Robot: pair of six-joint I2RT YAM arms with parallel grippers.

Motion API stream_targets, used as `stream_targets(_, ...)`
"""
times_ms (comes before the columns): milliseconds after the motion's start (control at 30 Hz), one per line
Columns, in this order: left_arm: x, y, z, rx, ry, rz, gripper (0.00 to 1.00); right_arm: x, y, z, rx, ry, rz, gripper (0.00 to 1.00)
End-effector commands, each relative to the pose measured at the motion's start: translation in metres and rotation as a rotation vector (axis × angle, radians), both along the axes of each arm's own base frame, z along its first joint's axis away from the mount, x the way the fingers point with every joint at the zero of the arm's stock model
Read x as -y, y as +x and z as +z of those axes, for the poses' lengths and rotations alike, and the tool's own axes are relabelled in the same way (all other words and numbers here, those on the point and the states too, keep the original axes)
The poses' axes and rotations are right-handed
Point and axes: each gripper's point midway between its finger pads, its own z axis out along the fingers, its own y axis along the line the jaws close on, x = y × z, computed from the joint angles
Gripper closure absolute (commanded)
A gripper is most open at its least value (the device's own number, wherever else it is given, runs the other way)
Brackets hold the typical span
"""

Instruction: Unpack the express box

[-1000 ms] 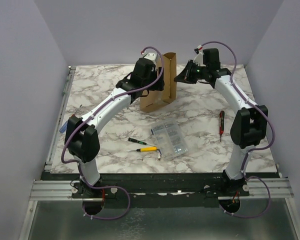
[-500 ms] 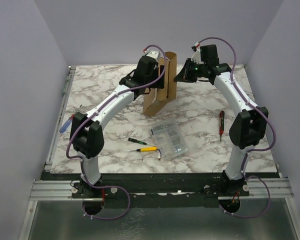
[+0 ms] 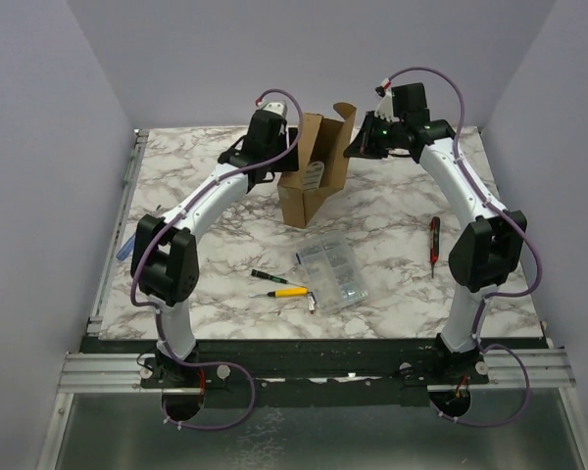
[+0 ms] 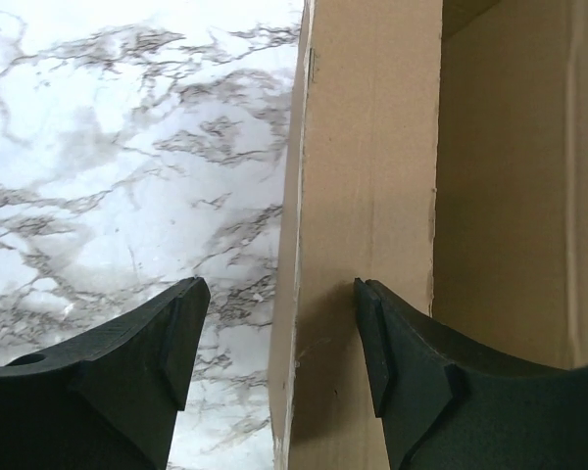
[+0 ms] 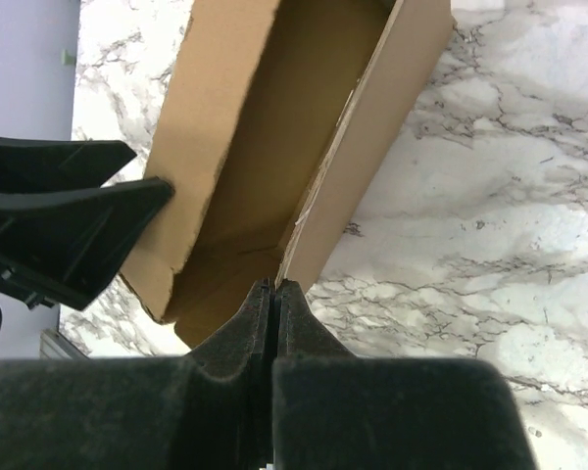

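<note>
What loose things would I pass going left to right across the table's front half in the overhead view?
Black-and-green screwdriver → clear compartment case → red-handled tool. The yellow screwdriver overlaps its neighbours, so I skip it.

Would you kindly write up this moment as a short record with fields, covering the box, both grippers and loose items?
express box: standing on edge, flap open
right gripper: shut on the flap's edge
left gripper: open, straddling a box wall
clear case: flat on the table, nearer the camera than the box
yellow screwdriver: left of the clear case
red tool: right of the clear case, apart
</note>
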Motion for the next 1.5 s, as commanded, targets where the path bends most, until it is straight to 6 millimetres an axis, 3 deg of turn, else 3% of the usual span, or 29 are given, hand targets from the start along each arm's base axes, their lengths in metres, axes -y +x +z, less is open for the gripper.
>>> stream_targets(0,-0.033,-0.011,-0.016,-0.079,-0.014,0.027,0.32,0.002,0.001,0.042,0.126,-0.014,0.016,1.0)
stream_targets(300,-0.06,-0.015,-0.033,-0.129,-0.062,0.045,0.31,0.002,0.007,0.054,0.161,-0.027,0.024,1.0)
stream_targets(467,-0.088,-0.016,-0.036,-0.128,-0.039,0.091,0.31,0.009,0.007,0.069,0.217,-0.054,0.008,1.0)
stream_targets(600,-0.113,-0.016,-0.023,-0.093,-0.023,0.151,0.3,0.007,0.001,0.061,0.234,-0.046,0.059,1.0)
stream_targets(667,-0.115,-0.017,-0.009,-0.063,-0.026,0.156,0.29,0.01,0.001,0.051,0.231,-0.045,0.07,1.0)
stream_targets(933,-0.095,-0.027,0.043,0.01,-0.158,0.091,0.29,0.034,-0.004,0.035,0.204,0.018,0.057,1.0)
stream_targets(1300,-0.046,-0.045,0.102,0.095,-0.307,-0.089,0.28,0.025,-0.009,0.086,0.268,0.102,0.076,1.0)
stream_targets(1467,-0.023,-0.047,0.103,0.091,-0.313,-0.124,0.28,0.016,-0.013,0.093,0.272,0.165,0.106,1.0)
